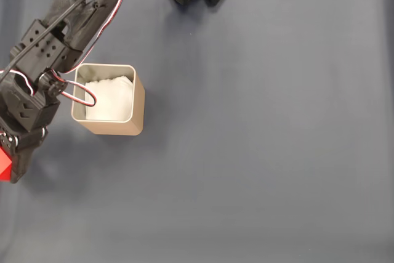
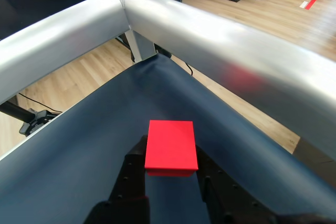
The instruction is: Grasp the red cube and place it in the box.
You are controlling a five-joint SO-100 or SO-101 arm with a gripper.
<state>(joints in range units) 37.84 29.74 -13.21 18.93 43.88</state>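
Red cube (image 2: 170, 146) held at lower centre of the wrist view
It is clamped between the closed-in fingers (image 2: 132, 174) of the gripper (image 2: 170, 169) (the box (image 1: 111, 100) sits apart, upper left in the fixed view).

We see a bright red cube (image 2: 171, 146), a tan box (image 1: 117, 126) lined white, a black gripper (image 2: 170, 182), a dark blue-grey table cover (image 1: 265, 140) and silver rails (image 2: 210, 40).
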